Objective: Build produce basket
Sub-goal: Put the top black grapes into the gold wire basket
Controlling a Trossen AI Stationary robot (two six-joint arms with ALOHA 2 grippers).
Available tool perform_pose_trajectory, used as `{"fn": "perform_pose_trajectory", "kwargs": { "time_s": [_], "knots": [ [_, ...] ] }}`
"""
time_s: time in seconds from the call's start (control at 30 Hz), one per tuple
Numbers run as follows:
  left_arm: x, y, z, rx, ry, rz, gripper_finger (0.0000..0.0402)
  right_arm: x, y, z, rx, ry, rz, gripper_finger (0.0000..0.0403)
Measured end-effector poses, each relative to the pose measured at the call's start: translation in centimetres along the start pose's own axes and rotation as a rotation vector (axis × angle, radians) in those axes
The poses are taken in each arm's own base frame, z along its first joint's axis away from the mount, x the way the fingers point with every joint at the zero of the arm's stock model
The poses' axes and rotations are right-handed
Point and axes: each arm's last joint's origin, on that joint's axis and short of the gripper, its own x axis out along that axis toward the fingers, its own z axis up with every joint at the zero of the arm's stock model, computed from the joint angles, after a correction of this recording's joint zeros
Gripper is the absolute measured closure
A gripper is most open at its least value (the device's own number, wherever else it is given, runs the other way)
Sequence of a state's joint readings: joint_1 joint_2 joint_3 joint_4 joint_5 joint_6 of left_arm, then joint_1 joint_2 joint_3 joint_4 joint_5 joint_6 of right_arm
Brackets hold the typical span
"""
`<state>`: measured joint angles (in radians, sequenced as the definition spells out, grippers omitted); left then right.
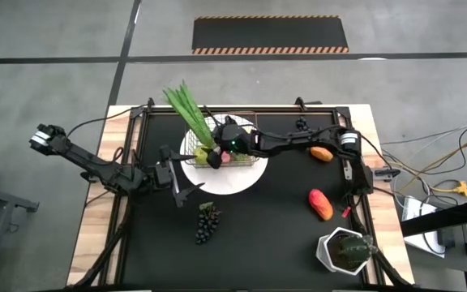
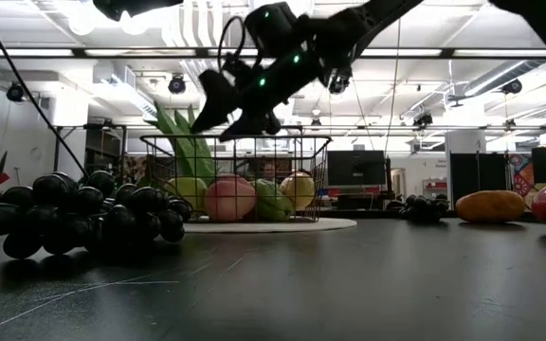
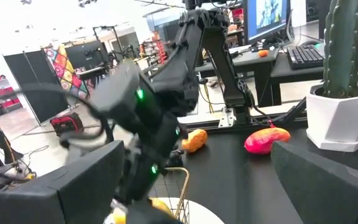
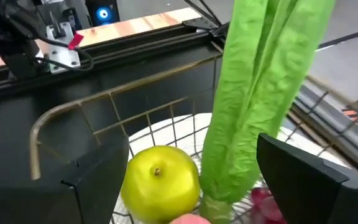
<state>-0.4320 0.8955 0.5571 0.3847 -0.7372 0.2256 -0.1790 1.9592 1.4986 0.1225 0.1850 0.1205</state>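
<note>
The grey wire basket (image 1: 254, 159) stands on a round white plate (image 1: 225, 183) near the table's far edge. In it lie a yellow-green apple (image 4: 160, 182), a pink peach (image 2: 230, 199) and other fruit. Green leafy stalks (image 1: 186, 109) lean out over its far left corner. My right gripper (image 1: 216, 154) hovers open just above the basket's left part (image 2: 240, 118), over the apple and beside the stalks (image 4: 260, 93), holding nothing. My left gripper (image 1: 186, 185) is open and empty at the plate's near left edge. A dark grape bunch (image 1: 207, 221) lies on the table near it.
A yellow-orange mango (image 1: 321, 152) and a red-orange fruit (image 1: 320, 203) lie on the table's right half. A second dark grape bunch (image 1: 301, 124) lies at the far edge. A green plant in a white hexagonal pot (image 1: 345, 250) stands at the near right corner.
</note>
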Motion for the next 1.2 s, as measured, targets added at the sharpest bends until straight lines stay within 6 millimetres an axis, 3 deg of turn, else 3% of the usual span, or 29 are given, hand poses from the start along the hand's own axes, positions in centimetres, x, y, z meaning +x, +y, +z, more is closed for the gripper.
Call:
{"fn": "perform_pose_trajectory", "kwargs": {
  "time_s": [0.13,0.37,0.5,0.6,0.83,0.97,1.2],
  "knots": [
    [0.1,-0.1,-0.1,-0.001,0.002,0.0,0.0015,-3.2,0.1,2.1,-0.025,0.043,0.005,0.0074],
    [0.3,-0.4,-0.3,0.012,0.017,-0.003,0.0015,-13.2,-1.5,5.3,-0.004,0.275,-0.033,0.0075],
    [0.3,-0.3,-0.3,0.012,0.016,0.0,0.0015,-18.0,-4.1,5.6,0.134,0.416,-0.126,0.0075],
    [0.3,-0.3,-0.2,0.01,0.013,0.002,0.0015,-19.9,-5.9,4.8,0.236,0.505,-0.213,0.0075],
    [0.3,-0.3,-0.2,0.011,0.014,0.002,0.0015,-20.6,-9.0,1.5,0.336,0.717,-0.391,0.0075],
    [0.3,-0.3,-0.2,0.015,0.013,0.003,0.0015,-19.5,-10.5,0.0,0.383,0.768,-0.466,0.0075],
    [0.2,-0.3,-0.2,0.028,0.013,0.003,0.0015,-16.5,-11.3,-3.0,0.35,0.87,-0.604,0.0076]
  ]
}}
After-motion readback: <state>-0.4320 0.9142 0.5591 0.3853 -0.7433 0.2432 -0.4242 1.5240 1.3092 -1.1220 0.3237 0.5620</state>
